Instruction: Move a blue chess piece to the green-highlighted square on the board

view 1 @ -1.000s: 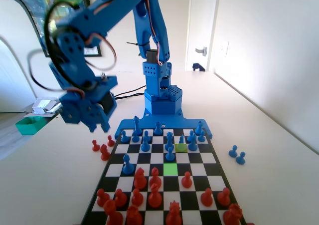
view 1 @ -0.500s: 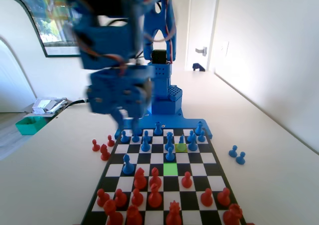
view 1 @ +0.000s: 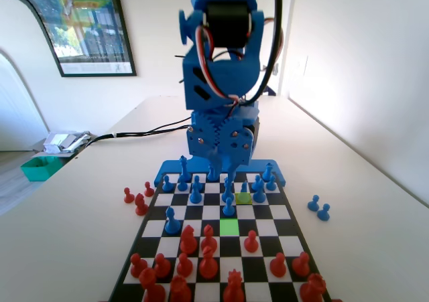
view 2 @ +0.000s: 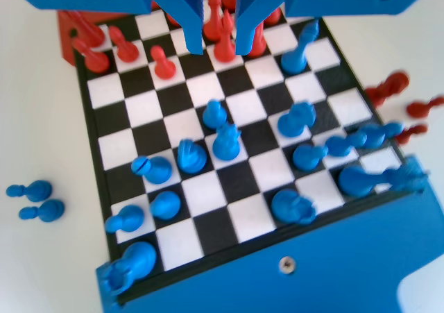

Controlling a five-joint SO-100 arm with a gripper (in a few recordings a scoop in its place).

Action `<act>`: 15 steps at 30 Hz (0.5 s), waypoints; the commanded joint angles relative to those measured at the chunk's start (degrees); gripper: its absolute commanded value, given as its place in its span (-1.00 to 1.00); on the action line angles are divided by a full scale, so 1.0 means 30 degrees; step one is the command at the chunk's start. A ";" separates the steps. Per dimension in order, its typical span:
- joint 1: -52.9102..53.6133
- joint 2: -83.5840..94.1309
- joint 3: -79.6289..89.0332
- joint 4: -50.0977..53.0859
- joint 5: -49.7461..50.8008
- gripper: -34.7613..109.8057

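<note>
1. The blue chess piece [view 1: 229, 206] stands just above centre in the fixed view, on the square directly behind the green-highlighted square [view 1: 229, 226], nearly touching its far edge. In the wrist view I take it to be the pawn near mid-frame [view 2: 225, 143], though the blur makes that uncertain.
2. The green-highlighted square is bare; nothing stands on it.
3. A duller yellow-green square [view 1: 244, 197] lies two rows further back, slightly to the right.
4. The end effector [view 1: 219, 171] hangs above the back rows of the board [view 1: 289, 230], in the centre of the fixed view. In the wrist view its two jaws drop from the top edge [view 2: 219, 44] with a narrow gap between them and nothing held, so it is nearly closed.
5. My judgement: the task is barely begun. The pawn is not yet gripped, and the descent, the lift and the short carry forward are all left.
6. Two blue pawns [view 1: 318, 207] sit off the board on the bench [view 1: 375, 248] at right; several red pawns [view 1: 137, 200] sit off it at left.
7. No brand, label or readable writing is visible; the framed picture [view 1: 87, 24] at upper left shows none legible.
</note>
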 commanded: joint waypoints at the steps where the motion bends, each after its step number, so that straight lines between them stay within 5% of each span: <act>1: -0.1055 0.1729 0.0732 -0.0938 0.0820 -0.40; 15: -0.2637 0.1787 0.3252 -0.3633 0.2490 -0.40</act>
